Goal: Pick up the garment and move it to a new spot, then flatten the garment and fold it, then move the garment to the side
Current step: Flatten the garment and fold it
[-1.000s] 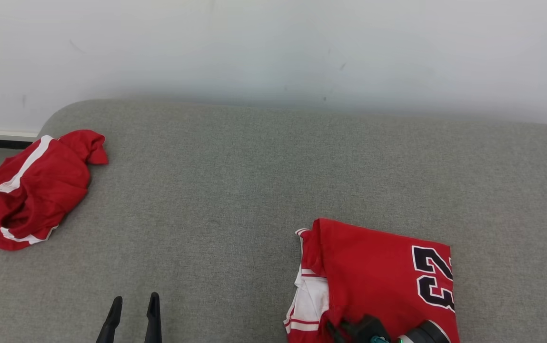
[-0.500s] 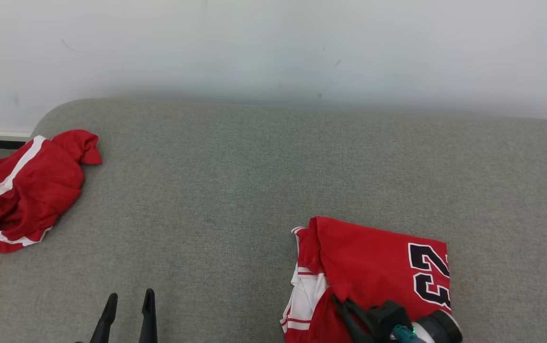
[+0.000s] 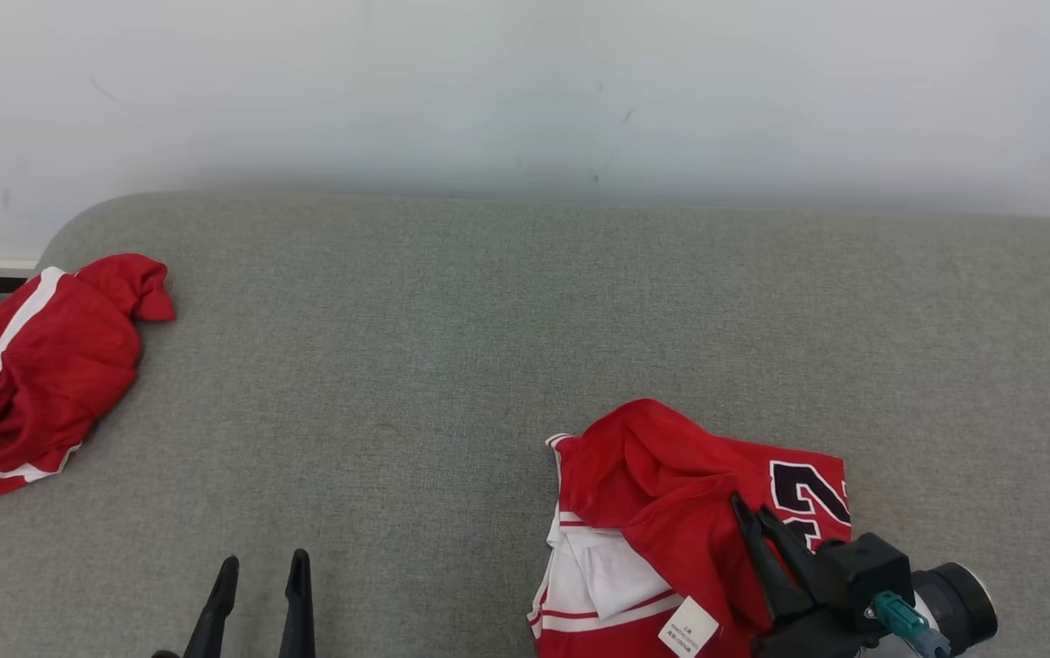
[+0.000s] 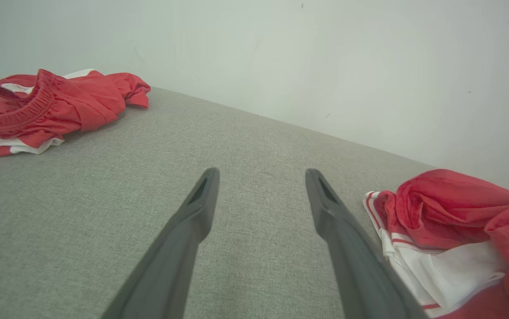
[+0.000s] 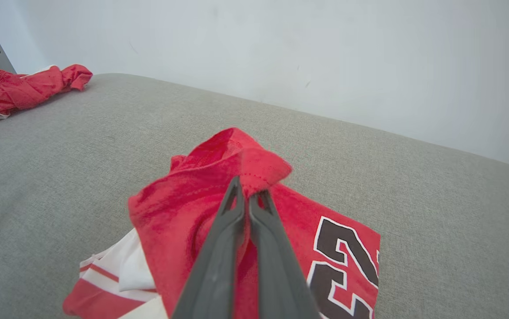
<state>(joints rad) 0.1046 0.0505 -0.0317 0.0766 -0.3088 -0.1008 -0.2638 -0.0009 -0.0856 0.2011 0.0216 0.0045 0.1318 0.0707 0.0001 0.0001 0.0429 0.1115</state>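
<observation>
Garment (image 5: 183,201) bunches upward, pinched between fingertips of right gripper (image 5: 249,195).

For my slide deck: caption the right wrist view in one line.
Right gripper pinches a raised fold of the red numbered jersey on the grey cushion.

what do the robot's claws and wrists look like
Both the left claw and the right claw have two long, slim, dark grey fingers tapering to narrow tips. Behind the right one sit a boxy black mount, a teal connector and a black cylindrical wrist.
</observation>
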